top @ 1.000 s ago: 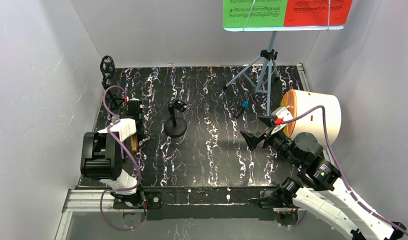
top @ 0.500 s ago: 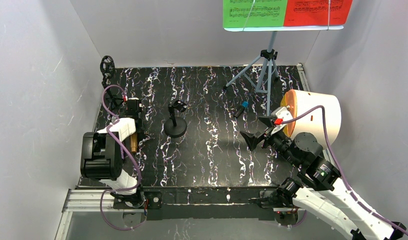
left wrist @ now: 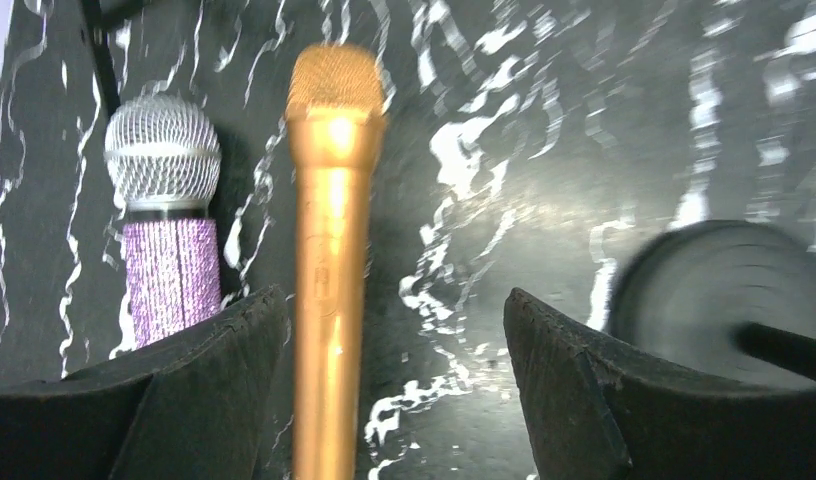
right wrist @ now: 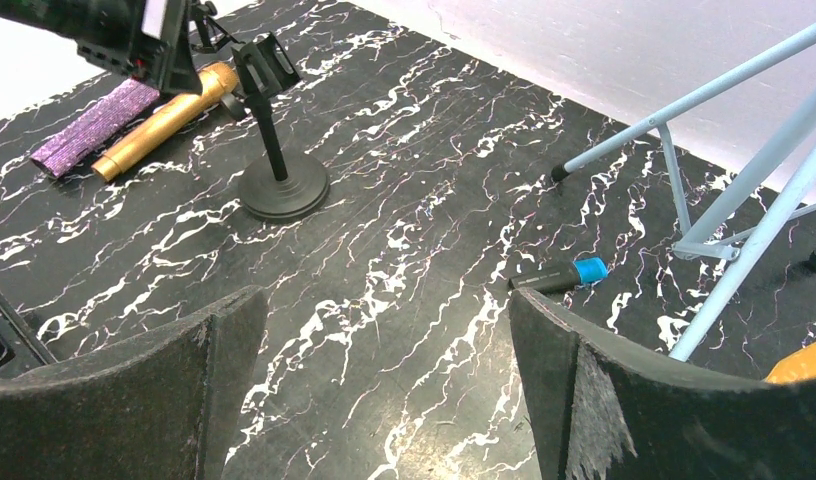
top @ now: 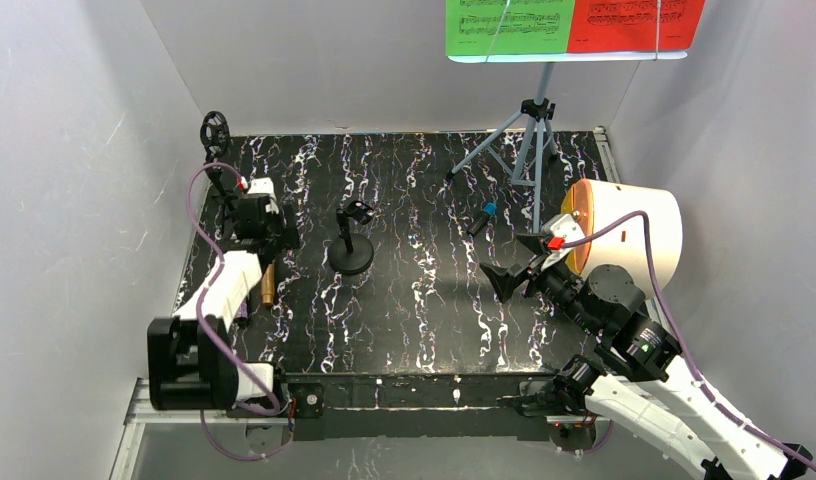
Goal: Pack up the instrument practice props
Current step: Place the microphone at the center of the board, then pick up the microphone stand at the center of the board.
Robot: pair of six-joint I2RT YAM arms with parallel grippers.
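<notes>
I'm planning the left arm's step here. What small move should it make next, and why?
Probably lift the left gripper straight up and clear. Its jaws stand open either side of the gold microphone, which lies flat on the table beside the purple glitter microphone, not gripped. The black mic mount nearby looks like the next pick.

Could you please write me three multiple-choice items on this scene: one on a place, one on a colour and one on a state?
1. The purple glitter microphone lies: A in a drawer; B beside the gold microphone; C on a shelf.
2. The score sheets are: A green and red; B blue and yellow; C white.
3. The right gripper is: A shut; B holding a pen; C open and empty.
Answers: B, they lie side by side; A, one sheet of each colour shows; C, its jaws stand wide with nothing between.
</notes>
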